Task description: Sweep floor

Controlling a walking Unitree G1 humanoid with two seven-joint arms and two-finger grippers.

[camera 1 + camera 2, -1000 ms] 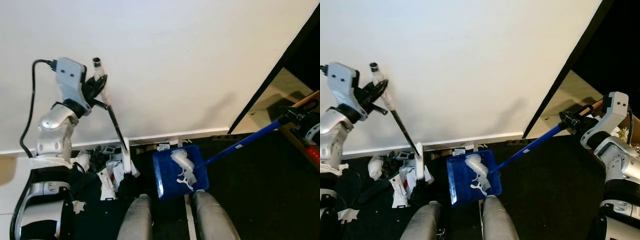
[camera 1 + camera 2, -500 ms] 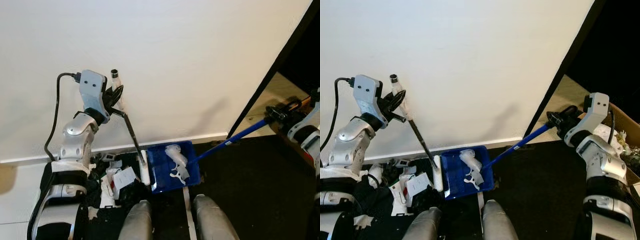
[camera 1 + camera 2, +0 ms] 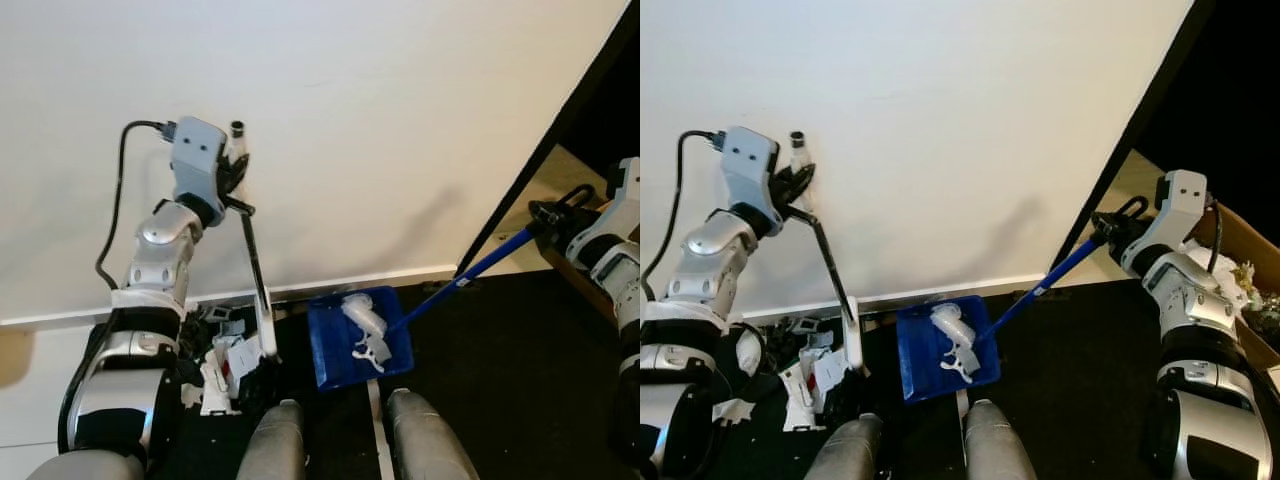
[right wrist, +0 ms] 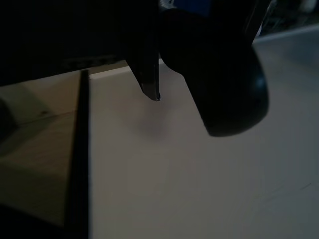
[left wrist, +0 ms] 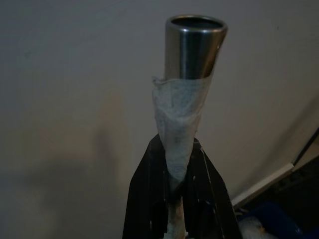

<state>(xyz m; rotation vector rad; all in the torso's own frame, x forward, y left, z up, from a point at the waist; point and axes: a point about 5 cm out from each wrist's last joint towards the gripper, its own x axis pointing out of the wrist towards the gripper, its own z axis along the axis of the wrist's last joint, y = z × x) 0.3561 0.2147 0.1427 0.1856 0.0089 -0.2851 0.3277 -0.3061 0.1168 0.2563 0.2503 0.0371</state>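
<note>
My left gripper [image 3: 237, 168] is raised near the white wall, shut on the taped top of the broom handle [image 5: 184, 119]. The thin black handle slants down to the white broom head [image 3: 267, 336], which stands at the edge of a pile of paper litter [image 3: 222, 355]. Just right of it, a blue dustpan [image 3: 335, 350] lies on the dark floor with white crumpled scraps [image 3: 365, 322] inside. Its long blue handle [image 3: 482, 268] rises to the right. There my right gripper [image 3: 552, 214] is shut on its black end.
The white wall and baseboard [image 3: 400, 275] run close behind the dustpan. A black door frame edge [image 3: 540, 150] slants up on the right, with a cardboard box [image 3: 1238, 245] beyond it. My two grey legs [image 3: 275, 440] stand just in front of the litter and dustpan.
The broom head, at the dustpan's left edge half a second ago, has swung back left to the litter pile. The camera has shifted slightly.
</note>
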